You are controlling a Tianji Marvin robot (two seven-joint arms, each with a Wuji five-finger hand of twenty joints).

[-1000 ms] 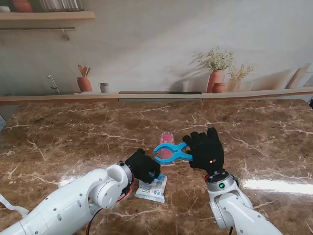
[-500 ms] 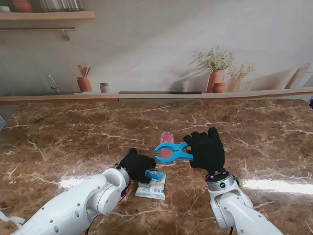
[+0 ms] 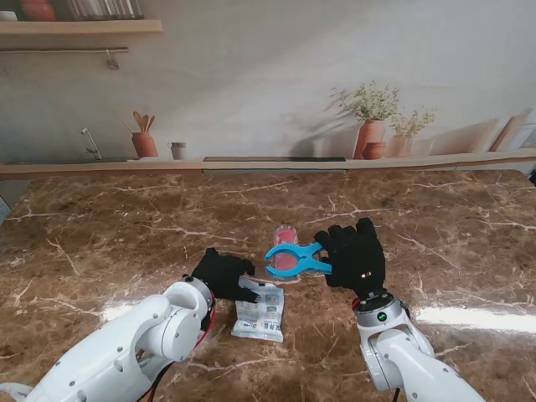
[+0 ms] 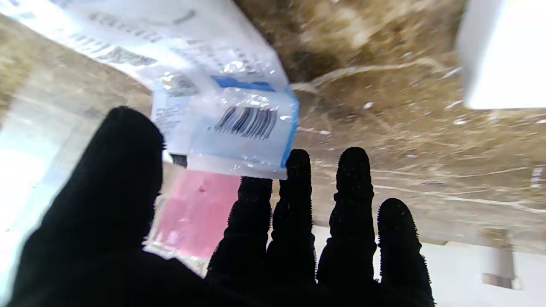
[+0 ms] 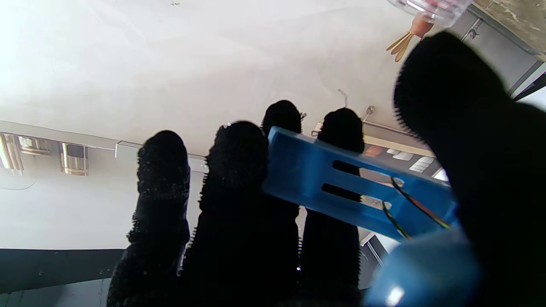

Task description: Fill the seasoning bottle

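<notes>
Holding the blue clip by both handles, the right hand has its fingers clamped on it, thumb on one side and the rest behind, as the right wrist view shows. The clip's long axis runs across the desk, its curved jaws pointing toward the left hand and hanging in front of the bottle. Whether the jaws touch the bottle cannot be told from these views.

The bottle, clear with pink contents, stands upright near the middle of the desk, well apart from every edge. The packet lies flat on the desk between the bottle and the near edge, its long axis running from near edge to far edge.

The left hand is moving a little above the desk, just beside the packet's far left corner. In the left wrist view its fingers are straight and slightly apart, holding nothing, their tips at the packet's sealed end with the barcode; the pink bottle shows just beyond. Contact with the packet looks likely at the fingertips but is not certain.

The relation that matters: the packet lies to the right of the left hand and slightly nearer to me, and that hand is far closer to it than the right, which is busy with the clip. My judgement is that the packet is not yet picked up and the left hand is the one to take it, gripping across the short sealed end
</notes>
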